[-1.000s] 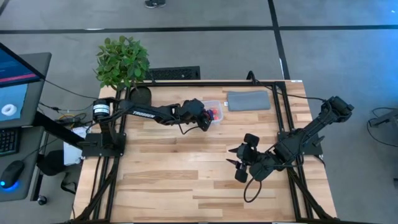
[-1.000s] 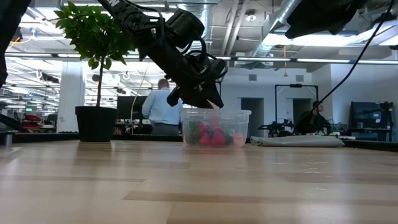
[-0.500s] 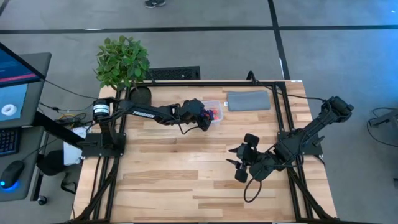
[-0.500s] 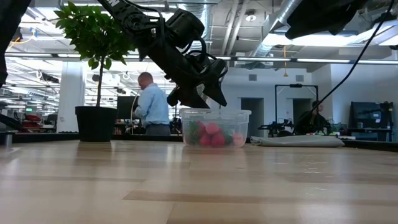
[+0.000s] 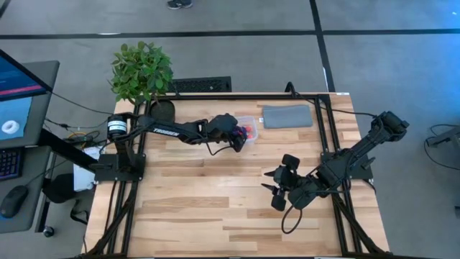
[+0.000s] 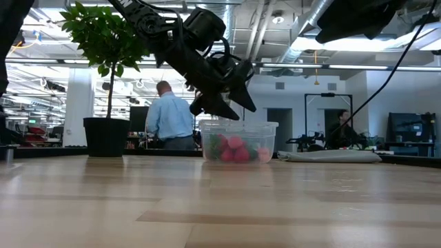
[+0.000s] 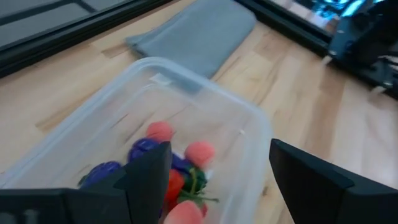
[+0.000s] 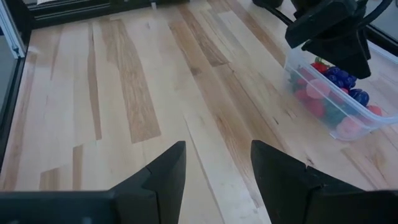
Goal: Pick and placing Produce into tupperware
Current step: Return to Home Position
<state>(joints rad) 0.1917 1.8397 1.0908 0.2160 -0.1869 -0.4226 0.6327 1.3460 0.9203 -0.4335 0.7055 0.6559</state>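
Note:
The clear tupperware [image 5: 248, 126] [image 6: 239, 141] stands on the table at the far middle, with red, pink and purple produce [image 7: 177, 168] [image 6: 234, 148] piled inside on its floor. My left gripper [image 6: 231, 109] [image 7: 217, 165] hangs open just above the box's left rim, slanting down toward it, with nothing between its fingers. My right gripper [image 5: 272, 191] [image 8: 216, 158] waits open above bare table at the near right, well apart from the box [image 8: 329, 93].
A grey pad [image 5: 287, 115] lies right of the box. A potted plant [image 5: 141, 72] stands at the far left corner. Bare wood [image 5: 208, 201] fills the near half of the table. A person [image 6: 169, 120] stands in the room behind.
My left gripper has opened above the tupperware and let go of a pink piece, which has fallen in among the other produce. The arm has stayed over the box.

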